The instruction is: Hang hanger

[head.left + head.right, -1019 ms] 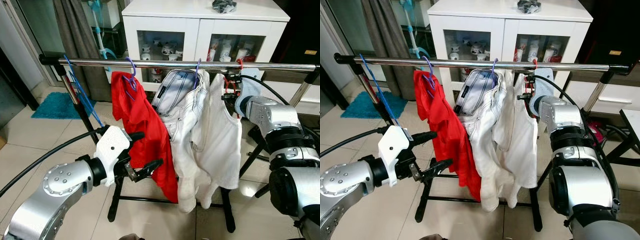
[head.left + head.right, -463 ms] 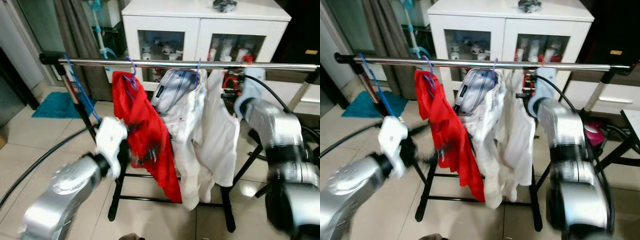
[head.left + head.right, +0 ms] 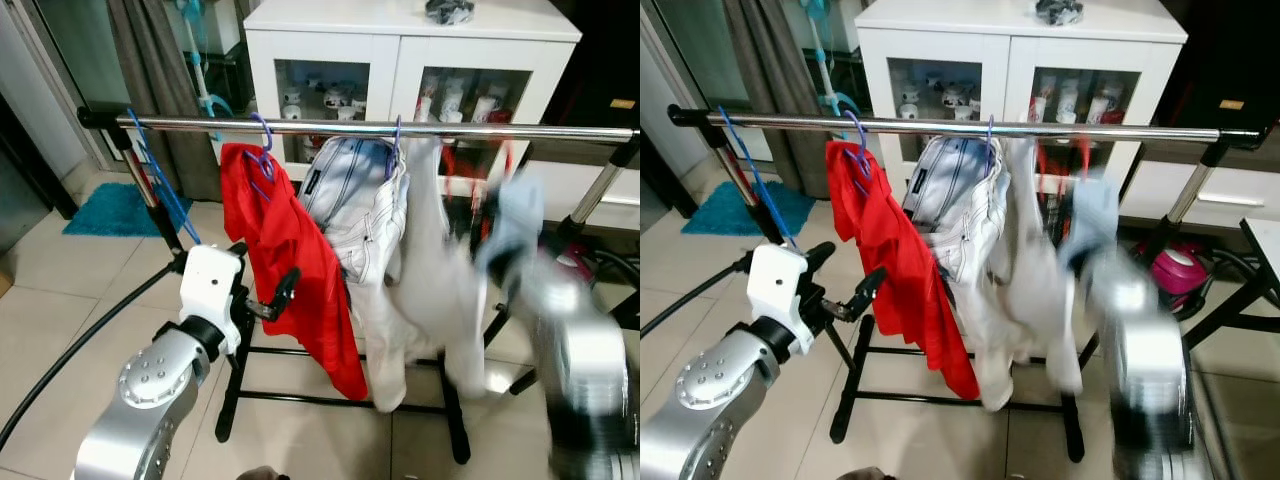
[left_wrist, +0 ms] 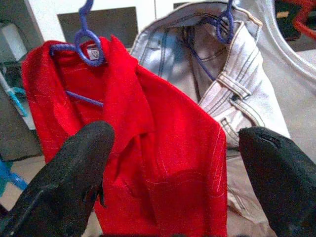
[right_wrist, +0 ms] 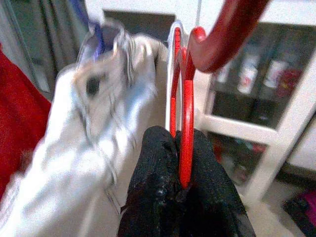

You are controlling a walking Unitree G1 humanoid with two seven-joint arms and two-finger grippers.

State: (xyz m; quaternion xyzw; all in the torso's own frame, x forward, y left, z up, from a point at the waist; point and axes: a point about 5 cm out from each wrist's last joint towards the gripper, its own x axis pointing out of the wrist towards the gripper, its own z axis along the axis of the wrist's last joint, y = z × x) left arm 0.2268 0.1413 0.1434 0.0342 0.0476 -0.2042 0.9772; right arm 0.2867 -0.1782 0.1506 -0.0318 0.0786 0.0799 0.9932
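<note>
While right pincer (image 5: 180, 173) grips red hanger (image 5: 185, 98), cabinet (image 3: 400, 50) displays cups (image 3: 340, 100).

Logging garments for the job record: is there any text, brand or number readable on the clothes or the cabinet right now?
None can be read.
Black tag on the white jeans: too small to read.
Small neck label in the red shirt: blurred, unreadable.
Yellow sticker on the dark panel right of the white cabinet: too small to read.

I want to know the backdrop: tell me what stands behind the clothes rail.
Behind the rail stands a white cabinet with glass doors; cups show on its shelf. A dark curtain hangs further left. The hanging clothes cover the cabinet's lower part.
</note>
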